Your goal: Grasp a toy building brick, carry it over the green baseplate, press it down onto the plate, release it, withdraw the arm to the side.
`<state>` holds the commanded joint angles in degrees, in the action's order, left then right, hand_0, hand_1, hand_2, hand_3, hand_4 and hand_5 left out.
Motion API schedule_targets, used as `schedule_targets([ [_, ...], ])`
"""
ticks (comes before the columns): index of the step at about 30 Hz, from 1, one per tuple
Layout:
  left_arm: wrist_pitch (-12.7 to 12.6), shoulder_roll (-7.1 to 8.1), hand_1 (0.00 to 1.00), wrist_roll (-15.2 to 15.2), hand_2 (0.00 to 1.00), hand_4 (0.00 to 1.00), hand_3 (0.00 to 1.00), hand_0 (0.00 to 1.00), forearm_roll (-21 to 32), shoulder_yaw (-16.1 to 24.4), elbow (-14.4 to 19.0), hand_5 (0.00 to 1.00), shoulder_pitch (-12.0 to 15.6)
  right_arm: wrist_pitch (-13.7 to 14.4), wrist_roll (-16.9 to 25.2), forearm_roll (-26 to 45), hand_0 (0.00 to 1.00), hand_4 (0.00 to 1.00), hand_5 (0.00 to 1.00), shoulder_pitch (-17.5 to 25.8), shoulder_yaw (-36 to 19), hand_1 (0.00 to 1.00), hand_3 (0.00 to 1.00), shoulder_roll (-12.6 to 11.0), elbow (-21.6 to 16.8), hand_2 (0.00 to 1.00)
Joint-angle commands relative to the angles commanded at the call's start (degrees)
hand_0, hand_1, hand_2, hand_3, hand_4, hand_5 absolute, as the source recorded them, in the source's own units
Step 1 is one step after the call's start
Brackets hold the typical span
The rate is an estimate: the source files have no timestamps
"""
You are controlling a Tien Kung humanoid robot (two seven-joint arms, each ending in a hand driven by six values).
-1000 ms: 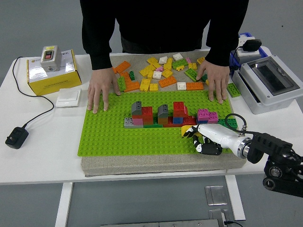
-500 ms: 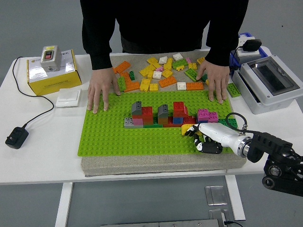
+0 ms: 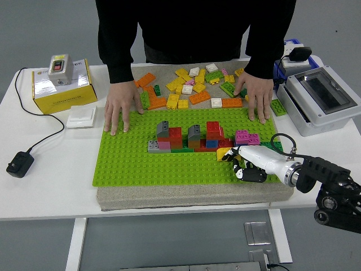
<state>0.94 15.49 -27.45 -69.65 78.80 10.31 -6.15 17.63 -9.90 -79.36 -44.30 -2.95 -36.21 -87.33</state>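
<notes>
A yellow brick (image 3: 224, 154) sits low over the green baseplate (image 3: 135, 158), right of the plate's middle, held at the tips of the robot's right hand (image 3: 248, 164). The hand is white with black fingers (image 3: 241, 167), which are curled around the brick's right end; whether the brick is fully seated on the studs cannot be told. The black right arm (image 3: 327, 183) comes in from the lower right corner of the view. No left arm is visible.

Just behind the yellow brick, a row of joined bricks (image 3: 194, 138) stands on the plate: grey, red, pink, blue and green pieces, with a small pink cluster (image 3: 246, 137) at its right end.

The baseplate lies on a tan mat (image 3: 186, 195) on the white surface (image 3: 45, 186). Beyond the plate's far edge, loose bricks (image 3: 189, 87) in yellow, orange, green and white are scattered on the mat.

A person in a black top stands at the far side. Both of the person's hands press flat on the plate's far edge, one hand (image 3: 119, 107) at the left corner and the other hand (image 3: 256, 97) at the right corner.

To the left sit a yellow box (image 3: 59, 86) with a grey switch on top, a white switch plate (image 3: 81, 117) and a black power adapter (image 3: 20, 164) on a cable. To the right is a grey enclosure (image 3: 321, 101) with a clear lid.
</notes>
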Motion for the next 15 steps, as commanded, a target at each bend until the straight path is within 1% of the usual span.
schedule_targets([
  [8, 0.1, -0.1, 0.634, 0.1, 0.563, 0.093, 0.648, 0.686, 0.2, 0.0, 0.0, 0.536, -0.1, -0.3, -0.1, 0.1, 0.223, 0.002, 0.354, 0.2, -0.4, 0.263, 0.743, -0.8, 0.0, 0.741],
  [15, 0.3, -0.11, 0.634, 0.2, 0.562, 0.093, 0.648, 0.686, 0.3, 0.0, 0.0, 0.537, -0.1, -0.3, 0.1, 0.5, 0.224, 0.002, 0.358, 0.3, -0.4, 0.262, 0.743, -0.9, 0.5, 0.739],
])
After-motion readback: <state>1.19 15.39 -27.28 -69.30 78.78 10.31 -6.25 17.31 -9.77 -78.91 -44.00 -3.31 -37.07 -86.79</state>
